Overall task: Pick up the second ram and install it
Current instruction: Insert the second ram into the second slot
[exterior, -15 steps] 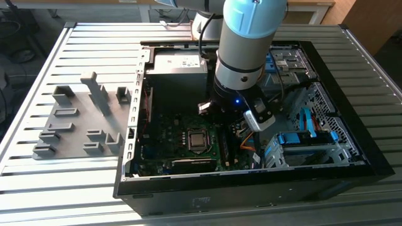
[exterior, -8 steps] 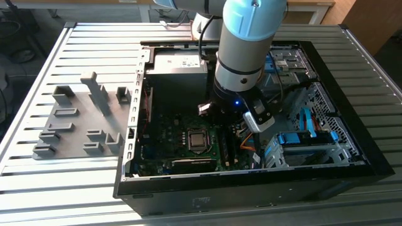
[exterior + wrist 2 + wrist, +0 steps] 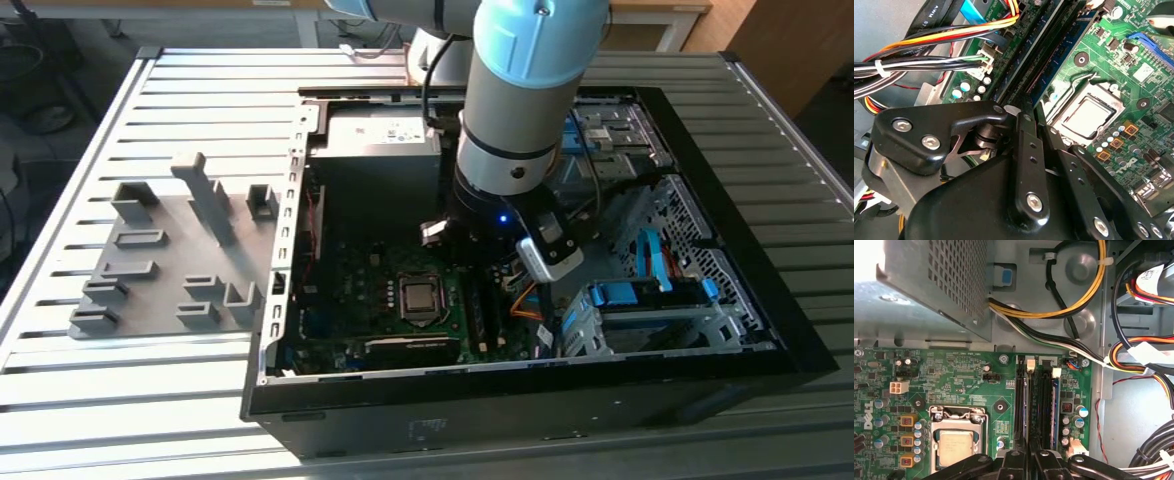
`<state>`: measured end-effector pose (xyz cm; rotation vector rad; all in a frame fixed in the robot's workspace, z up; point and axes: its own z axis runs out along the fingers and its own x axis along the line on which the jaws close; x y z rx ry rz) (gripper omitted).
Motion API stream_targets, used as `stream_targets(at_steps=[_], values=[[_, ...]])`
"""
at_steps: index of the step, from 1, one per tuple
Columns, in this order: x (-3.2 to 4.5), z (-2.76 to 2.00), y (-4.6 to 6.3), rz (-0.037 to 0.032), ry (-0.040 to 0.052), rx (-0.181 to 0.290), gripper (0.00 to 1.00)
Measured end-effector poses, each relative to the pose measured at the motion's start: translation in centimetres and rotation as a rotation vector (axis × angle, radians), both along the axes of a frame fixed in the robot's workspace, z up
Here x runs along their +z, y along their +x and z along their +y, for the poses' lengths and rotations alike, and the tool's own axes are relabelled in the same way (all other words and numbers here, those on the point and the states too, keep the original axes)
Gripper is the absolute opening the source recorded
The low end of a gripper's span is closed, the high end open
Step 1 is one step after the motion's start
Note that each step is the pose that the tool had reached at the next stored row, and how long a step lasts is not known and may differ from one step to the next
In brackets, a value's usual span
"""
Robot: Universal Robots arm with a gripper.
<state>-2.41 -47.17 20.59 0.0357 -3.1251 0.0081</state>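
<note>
My gripper (image 3: 478, 268) is low inside the open computer case (image 3: 747, 330), over the memory slots beside the processor (image 3: 419, 296). In both wrist views its two black fingers (image 3: 1015, 460) stand almost together, gripper (image 3: 1029, 457) and gripper (image 3: 1033, 112) in line with one slot. The second ram (image 3: 1030, 405) shows edge-on as a thin dark strip running from between the fingertips along that slot, up to a white latch (image 3: 1029, 362). How deep it sits in the slot is hidden. Another blue-green stick (image 3: 1056, 405) stands in a neighbouring slot, also seen as the blue strip (image 3: 1066, 50).
Bundled cables (image 3: 1134, 355) run close beside the slots. The perforated power supply (image 3: 934, 280) and the processor socket (image 3: 956, 447) flank the work area. A drive cage (image 3: 641, 310) stands at the exterior view's right. A grey slotted holder block (image 3: 167, 270) lies on the ribbed table outside the case.
</note>
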Motion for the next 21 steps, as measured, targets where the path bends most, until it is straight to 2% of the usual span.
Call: stream_targets(at_steps=[6, 9, 13, 21], values=[[0.02, 0.00, 0.00, 0.0024, 0.0000, 0.000, 0.14], [0.07, 0.00, 0.01, 0.0083, -0.0017, 0.000, 0.14], [0.27, 0.00, -0.01, 0.0199, -0.0029, 0.000, 0.14], [0.47, 0.00, 0.29, 0.0290, -0.0048, -0.001, 0.14]])
